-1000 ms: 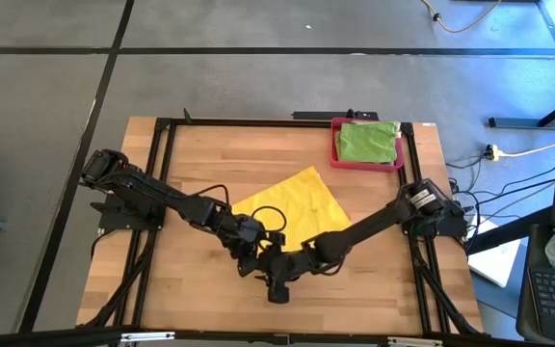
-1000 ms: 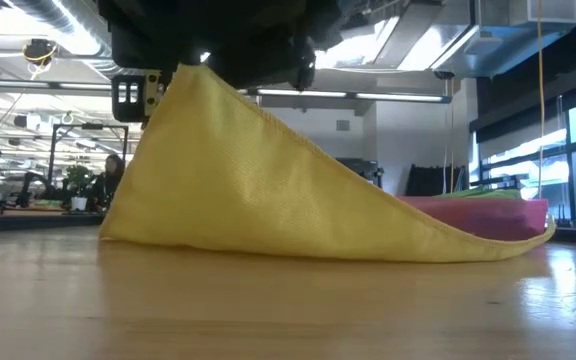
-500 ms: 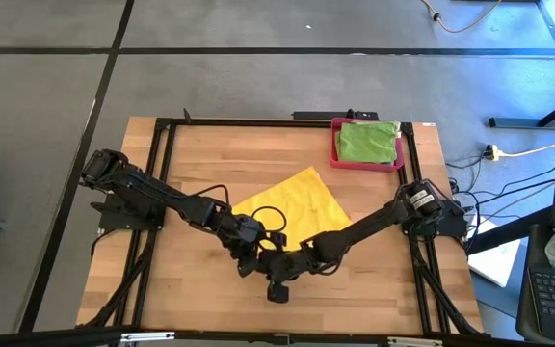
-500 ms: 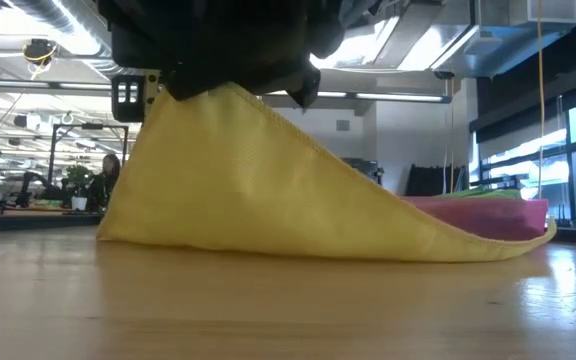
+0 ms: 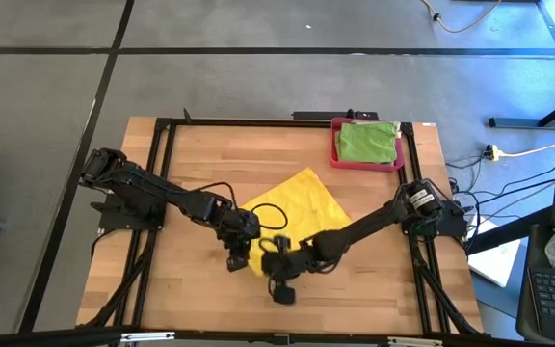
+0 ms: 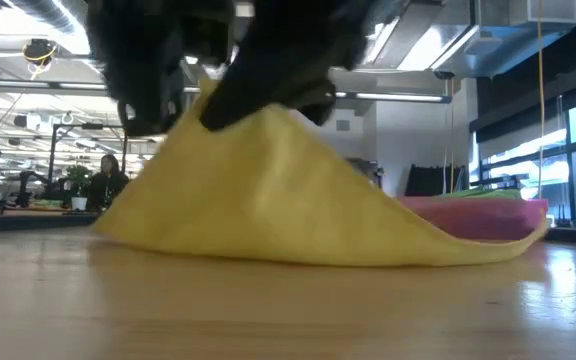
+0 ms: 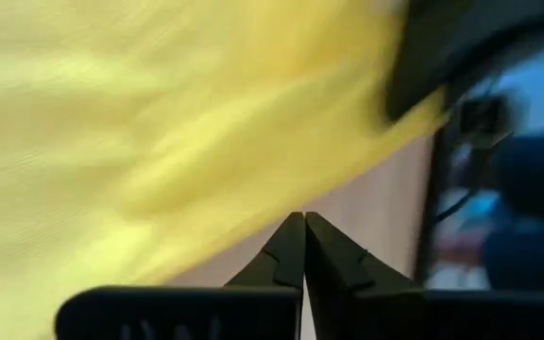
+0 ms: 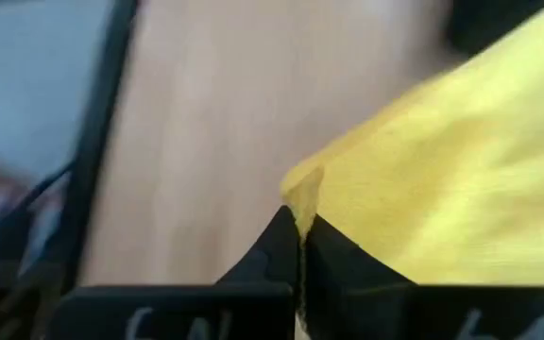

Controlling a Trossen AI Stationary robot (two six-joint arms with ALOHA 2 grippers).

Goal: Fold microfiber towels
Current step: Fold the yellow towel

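Yellow towel (image 5: 297,204) corner pinched in clenched right end effector (image 8: 299,234); left end effector (image 7: 304,247) clenched beside towel

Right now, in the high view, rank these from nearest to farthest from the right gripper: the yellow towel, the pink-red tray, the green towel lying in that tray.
1. yellow towel: pinched at its near corner by the right gripper, at the table's middle.
2. and 3. pink-red tray and green towel: far right corner; the towel lies in the tray, too close to call.
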